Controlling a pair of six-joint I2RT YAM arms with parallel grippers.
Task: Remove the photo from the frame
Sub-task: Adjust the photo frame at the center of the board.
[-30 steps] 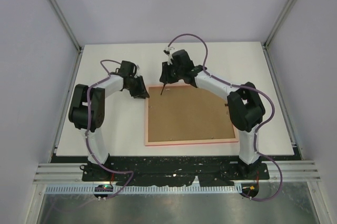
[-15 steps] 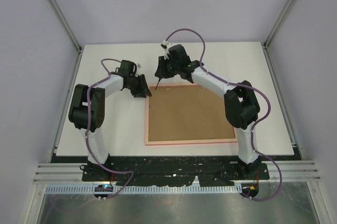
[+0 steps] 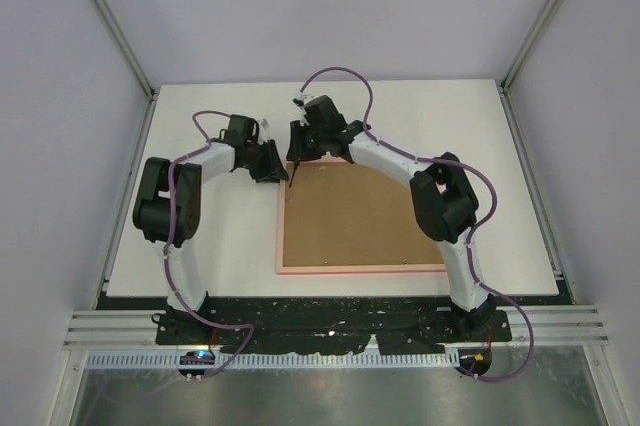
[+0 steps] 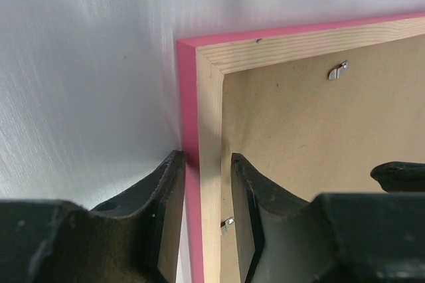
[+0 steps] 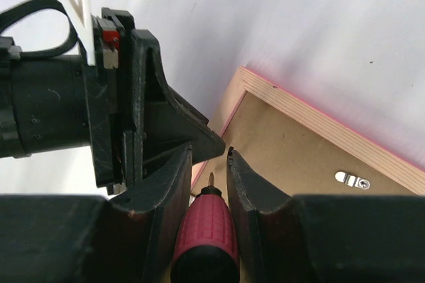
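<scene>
Your left gripper (image 4: 206, 159) is straddling the frame (image 4: 188, 97) on its left rail, near the corner at centre of the overhead view. Its jaws are sitting narrow; whether they are pinching, I cannot tell. Your right gripper (image 5: 209, 153) is clamping a red-handled screwdriver (image 5: 206, 226), whose tip is crowding the left fingers. You are risking a collision there, or gouging the backing board (image 3: 360, 216). The photo is lying hidden beneath that board.
</scene>
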